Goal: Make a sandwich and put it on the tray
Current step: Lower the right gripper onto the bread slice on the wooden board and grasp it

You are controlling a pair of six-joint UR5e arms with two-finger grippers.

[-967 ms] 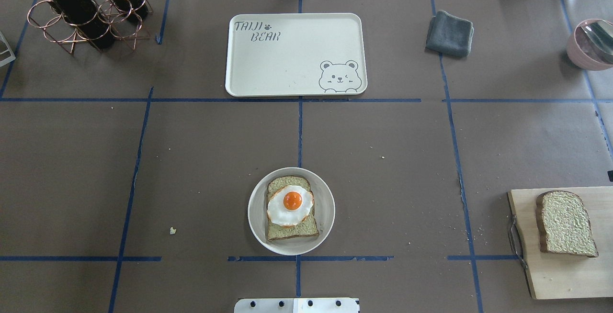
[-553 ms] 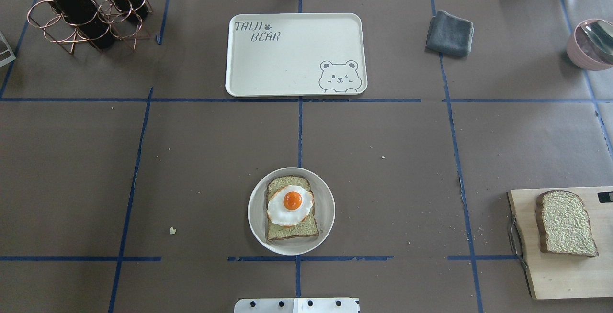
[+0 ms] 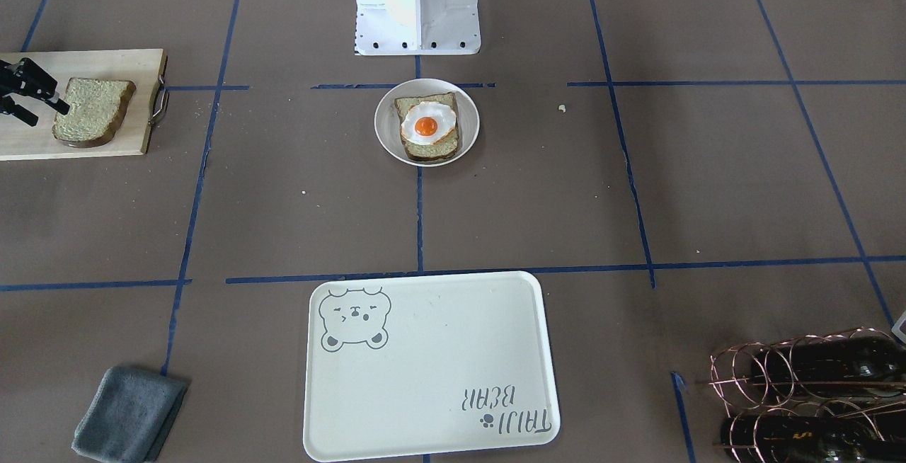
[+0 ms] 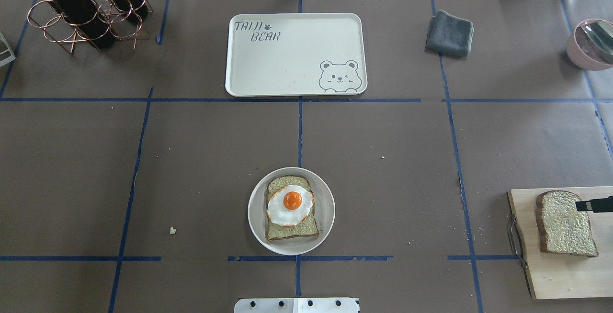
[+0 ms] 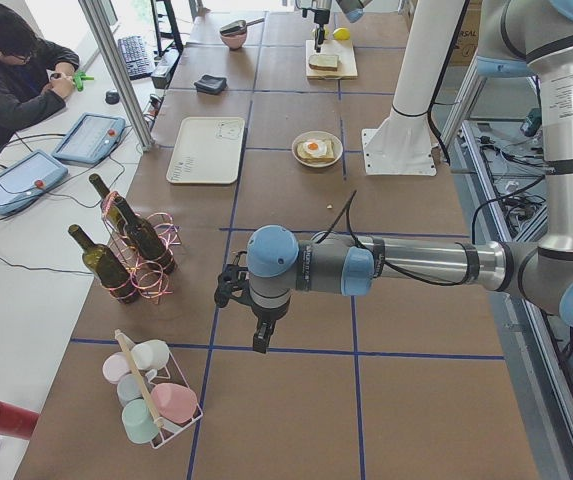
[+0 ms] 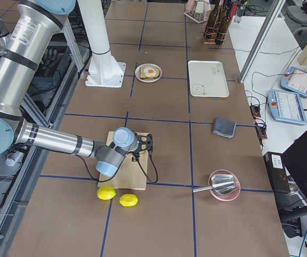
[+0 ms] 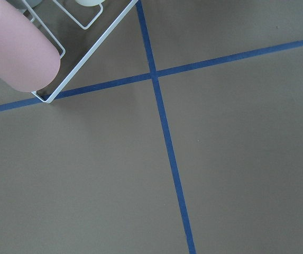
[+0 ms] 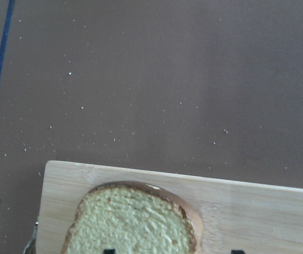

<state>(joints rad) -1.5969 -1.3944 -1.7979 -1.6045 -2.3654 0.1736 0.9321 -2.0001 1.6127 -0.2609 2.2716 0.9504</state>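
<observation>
Right gripper (image 3: 49,114), jaws apart, above the bread slice (image 3: 95,119) on the cutting board (image 3: 134,66) (we see nothing held): a shallow, off-centre pinch may let it slip.

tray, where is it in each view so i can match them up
Front-facing: tray, bottom centre.
Overhead: tray, top centre.
Exterior left: tray, upper left of centre.
Exterior right: tray, upper right of centre.
Left wrist: not in view.
Right wrist: not in view.
Shared landmark: the white plate, between tray and robot base.
</observation>
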